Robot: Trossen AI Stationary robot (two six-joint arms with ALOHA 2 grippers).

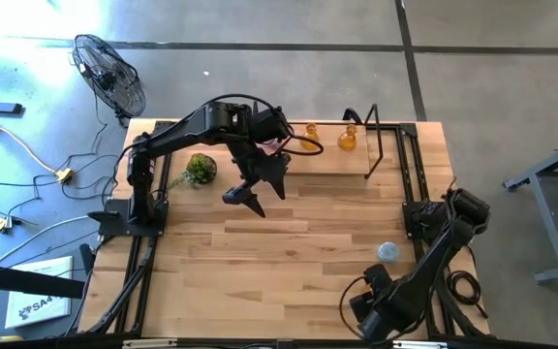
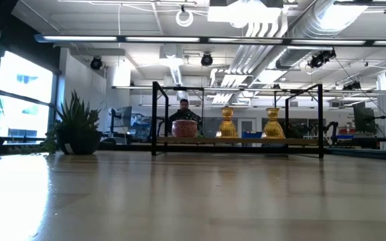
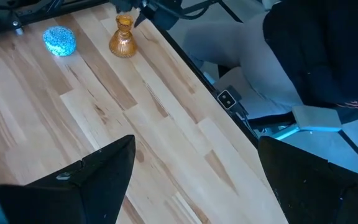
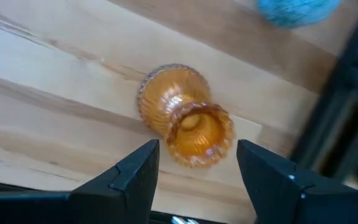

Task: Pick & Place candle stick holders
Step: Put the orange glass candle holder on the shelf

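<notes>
Pale wood surface (image 1: 289, 228) lies under me. My right jaws (image 4: 197, 163) stand open around 1 amber holder (image 4: 185, 124). My left jaws (image 3: 191, 180) hang open, empty.

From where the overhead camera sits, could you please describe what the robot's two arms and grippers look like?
Both arms are matte black, built from chunky jointed segments on black frame bases at the table's sides. The left arm carries looping black cables. The left gripper ends in two dark, tapering wedge-shaped fingers. The right gripper has similar flat, angular black fingers.
</notes>
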